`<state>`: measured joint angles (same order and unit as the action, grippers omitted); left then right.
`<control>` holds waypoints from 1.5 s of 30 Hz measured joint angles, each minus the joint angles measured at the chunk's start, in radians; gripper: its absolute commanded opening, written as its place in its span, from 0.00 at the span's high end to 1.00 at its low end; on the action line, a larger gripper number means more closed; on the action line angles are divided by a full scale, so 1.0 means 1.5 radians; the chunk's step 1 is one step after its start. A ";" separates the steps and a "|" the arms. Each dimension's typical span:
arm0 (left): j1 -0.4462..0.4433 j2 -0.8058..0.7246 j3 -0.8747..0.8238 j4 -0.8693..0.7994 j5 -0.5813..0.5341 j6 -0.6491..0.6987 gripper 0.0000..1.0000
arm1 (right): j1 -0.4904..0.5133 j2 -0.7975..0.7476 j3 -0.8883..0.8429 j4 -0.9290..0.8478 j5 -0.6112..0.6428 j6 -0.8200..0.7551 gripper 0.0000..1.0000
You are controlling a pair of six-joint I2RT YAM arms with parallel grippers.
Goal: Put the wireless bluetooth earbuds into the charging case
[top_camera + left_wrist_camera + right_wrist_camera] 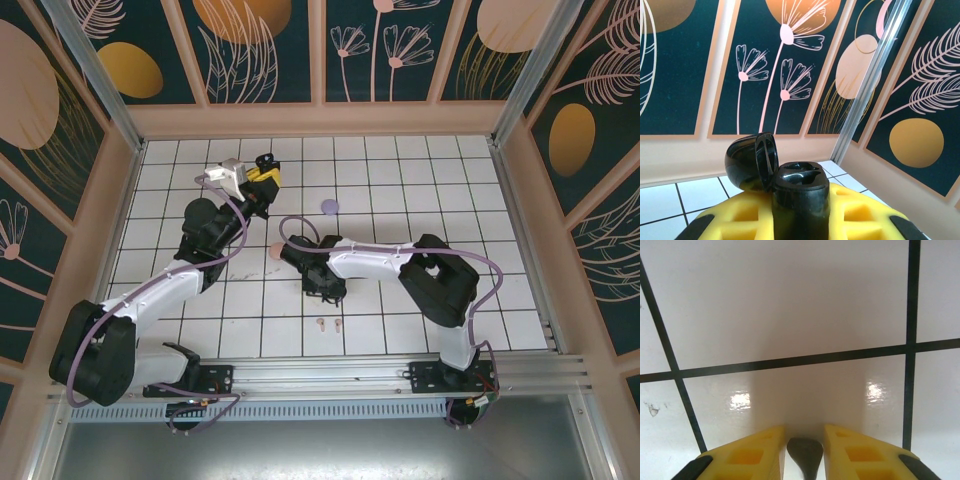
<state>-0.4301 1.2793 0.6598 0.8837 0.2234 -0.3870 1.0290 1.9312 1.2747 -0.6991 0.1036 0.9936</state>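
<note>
My left gripper (262, 180) is raised over the far left of the table, shut on a black charging case (800, 192). The case stands upright between the yellow fingers (730, 220). Its lid (752, 160) is swung open to the left and both sockets look empty. My right gripper (325, 287) points down at the tiles in the middle of the table. A black earbud (805, 455) is between its yellow fingertips, just above the white tile. Two pink earbuds (328, 323) lie side by side on a tile nearer the bases.
A round lilac case (328, 207) lies on the tiles behind the right gripper. A pink rounded piece (275, 250) peeks out beside the right arm's cable. Pale wooden walls (320, 120) ring the tiled floor.
</note>
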 measured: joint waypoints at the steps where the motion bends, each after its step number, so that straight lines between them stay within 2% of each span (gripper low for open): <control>1: 0.000 0.000 0.000 0.000 0.000 0.000 1.00 | 0.000 0.000 0.000 0.000 0.000 0.000 0.77; 17: 0.000 -0.003 0.000 -0.001 0.000 0.000 1.00 | -0.001 -0.006 0.000 0.017 0.004 -0.018 0.82; 22: 0.000 -0.013 0.000 -0.006 0.000 0.000 1.00 | -0.014 -0.045 0.003 0.025 0.018 -0.036 0.82; 33: 0.000 -0.037 -0.014 -0.008 0.000 0.003 1.00 | -0.146 -0.133 0.043 0.066 0.026 -0.131 0.83; 40: 0.000 -0.037 -0.031 0.008 0.019 0.040 1.00 | -0.252 -0.171 0.043 0.085 0.020 -0.201 0.83; 45: 0.000 -0.037 -0.056 0.058 0.050 0.079 1.00 | -0.301 -0.200 0.060 0.092 0.010 -0.249 0.83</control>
<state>-0.4301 1.2243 0.5751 0.9710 0.2977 -0.2687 0.5774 1.6318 1.3640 -0.5617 0.1181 0.6201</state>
